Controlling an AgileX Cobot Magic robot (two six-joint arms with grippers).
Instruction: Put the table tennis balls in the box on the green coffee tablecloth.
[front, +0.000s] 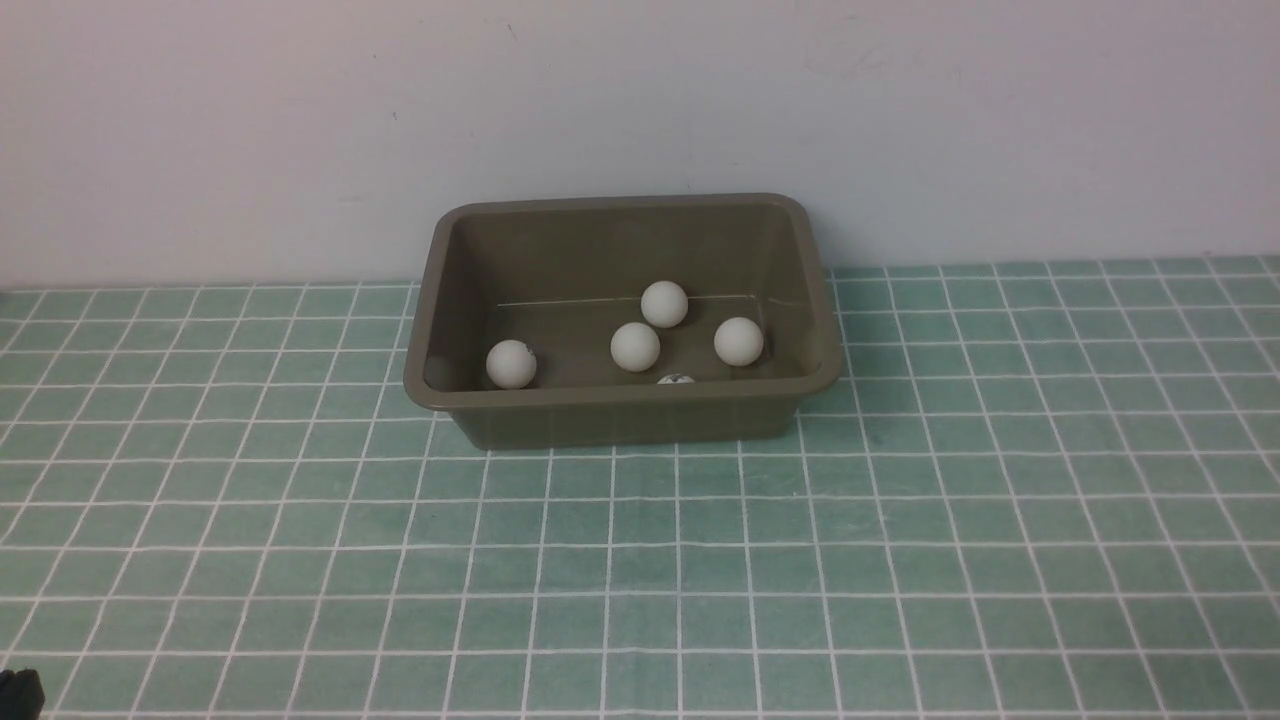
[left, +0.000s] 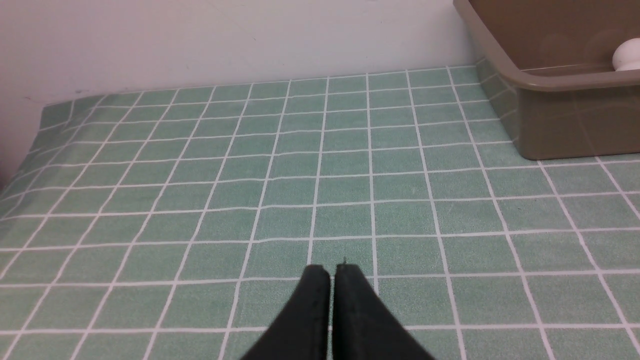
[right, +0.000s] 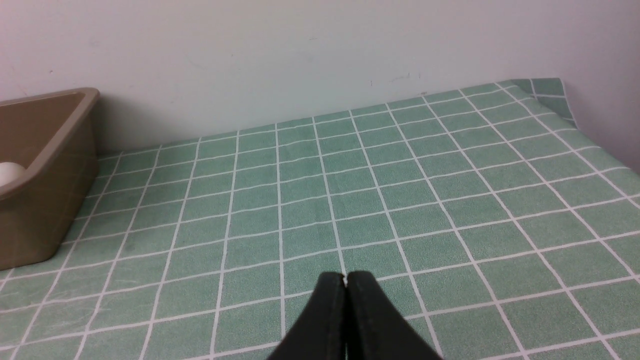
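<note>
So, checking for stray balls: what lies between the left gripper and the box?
Only bare green checked cloth, seen in the left wrist view, lies between the shut left gripper and the box.

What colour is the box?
Olive-brown box, plain with no pattern; clearest in the front view.

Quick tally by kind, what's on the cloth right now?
Balls: 5, all in the box, the last one half hidden by the near rim
Box: 1
Cloth: 1
Total: 7
</note>
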